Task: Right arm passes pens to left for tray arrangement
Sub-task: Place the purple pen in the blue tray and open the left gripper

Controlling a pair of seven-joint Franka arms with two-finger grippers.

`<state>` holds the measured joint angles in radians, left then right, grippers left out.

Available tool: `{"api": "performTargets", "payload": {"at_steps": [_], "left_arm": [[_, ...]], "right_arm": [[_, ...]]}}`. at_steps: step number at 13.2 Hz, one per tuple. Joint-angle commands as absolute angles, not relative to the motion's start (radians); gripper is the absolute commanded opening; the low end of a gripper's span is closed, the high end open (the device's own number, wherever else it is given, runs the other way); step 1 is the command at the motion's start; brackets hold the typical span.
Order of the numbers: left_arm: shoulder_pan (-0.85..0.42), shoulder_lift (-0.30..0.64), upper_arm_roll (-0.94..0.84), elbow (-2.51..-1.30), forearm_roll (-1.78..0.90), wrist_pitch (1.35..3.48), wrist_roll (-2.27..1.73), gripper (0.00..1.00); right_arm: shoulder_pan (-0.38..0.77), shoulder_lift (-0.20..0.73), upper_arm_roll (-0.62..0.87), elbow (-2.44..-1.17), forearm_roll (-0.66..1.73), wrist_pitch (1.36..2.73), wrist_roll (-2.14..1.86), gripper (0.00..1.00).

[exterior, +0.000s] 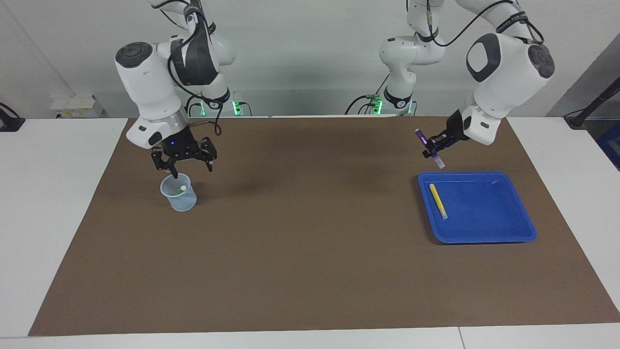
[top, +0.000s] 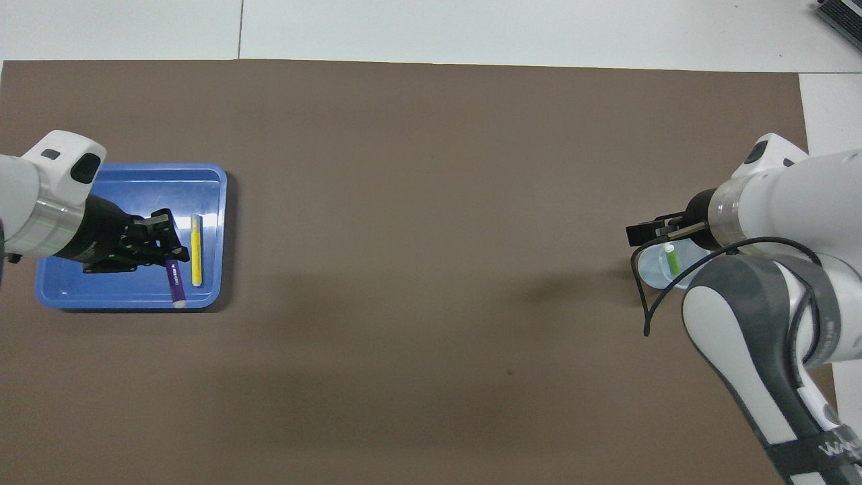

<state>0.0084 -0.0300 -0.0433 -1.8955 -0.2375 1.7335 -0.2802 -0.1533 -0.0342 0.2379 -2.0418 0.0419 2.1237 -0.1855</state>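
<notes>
At the right of the facing view, the left gripper is seen raised above the table, clamped on the purple pen, just over the edge of the blue tray that lies nearest the robots. The pen is held tilted, its pale cap end pointing down toward the tray and its purple end up toward the upper left of the frame; it is not touching the tray. In the overhead view the same gripper appears at the left of the frame, over the tray, with the purple pen projecting from it beside the yellow pen. The yellow pen is seen lying flat on the tray floor, close to the rim that faces the middle of the table. At the left of the facing view, the right gripper, marked by a small blue light, is held spread wide with nothing gripped, well above the translucent cup, its fingertips clear of the cup's mouth. Inside the cup the green pen is seen standing on end; in the facing view only its pale cap and a trace of green are made out.
</notes>
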Motion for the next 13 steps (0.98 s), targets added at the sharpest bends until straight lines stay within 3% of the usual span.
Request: {"api": "performTargets", "payload": {"at_steps": [1,3,5,7,13], "left_arm": [[0.058,-0.051,-0.054,-1.960,-0.138,1.752,-0.125,0.00],[0.113,-0.043,-0.054,-2.006,-0.117,1.827,-0.042,0.00],[0.121,-0.014,-0.054,-2.040,-0.074,1.905,0.004,0.00],[0.130,0.020,-0.054,-2.048,-0.039,1.948,0.018,0.00],[0.147,0.136,-0.054,-2.046,-0.006,2.091,0.044,0.00]], "right_arm": [[-0.228,0.003,0.253,-2.106,0.003,2.207,-0.316,0.82],[-0.239,0.009,0.253,-2.114,0.003,2.207,-0.327,0.54],[-0.239,0.009,0.253,-2.147,0.003,2.215,-0.325,0.38],[-0.239,0.009,0.253,-2.164,0.003,2.241,-0.325,0.33],[-0.242,0.020,0.253,-2.184,0.003,2.267,-0.330,0.33]]}}
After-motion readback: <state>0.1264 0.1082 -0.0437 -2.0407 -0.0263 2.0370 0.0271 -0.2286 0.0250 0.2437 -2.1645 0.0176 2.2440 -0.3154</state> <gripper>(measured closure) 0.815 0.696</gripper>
